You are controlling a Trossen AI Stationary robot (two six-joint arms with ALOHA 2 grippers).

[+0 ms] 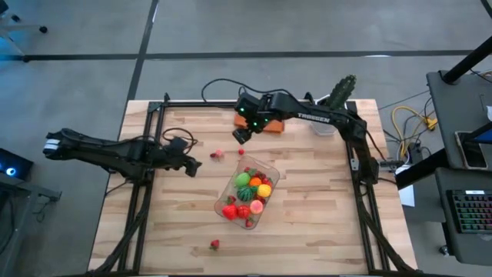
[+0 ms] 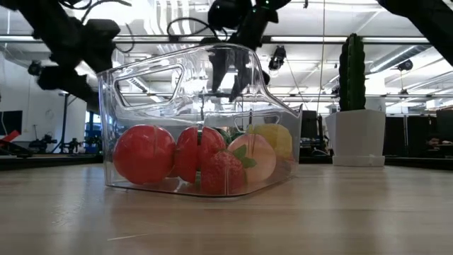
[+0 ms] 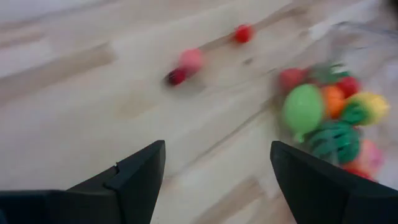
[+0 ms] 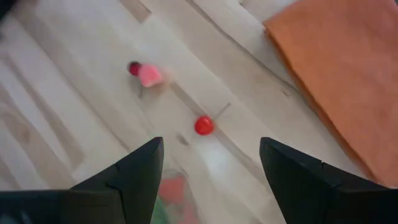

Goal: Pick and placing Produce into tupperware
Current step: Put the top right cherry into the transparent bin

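Observation:
The clear tupperware (image 1: pixel 247 192) stands on the table's middle and holds several toy fruits and vegetables, red, green, yellow and orange (image 2: pixel 202 159). Loose produce lies on the wood beyond it: a pink and dark-red pair (image 1: pixel 217 155), a small red piece (image 1: pixel 241 151), and a red piece (image 1: pixel 214 245) near the front edge. My left gripper (image 1: pixel 192 165) is open in the air left of the container, nothing between its fingers (image 3: pixel 217 168). My right gripper (image 1: pixel 241 135) is open above the small red piece (image 4: pixel 203 125), pointing steeply down, clear of the table.
A flat orange cloth (image 4: pixel 342 68) lies at the far side under my right arm. A green cactus (image 2: pixel 352 67) in a white pot (image 2: pixel 357 138) stands at the far right. A black frame (image 1: pixel 146 192) edges the table. Bare wood lies left and right of the container.

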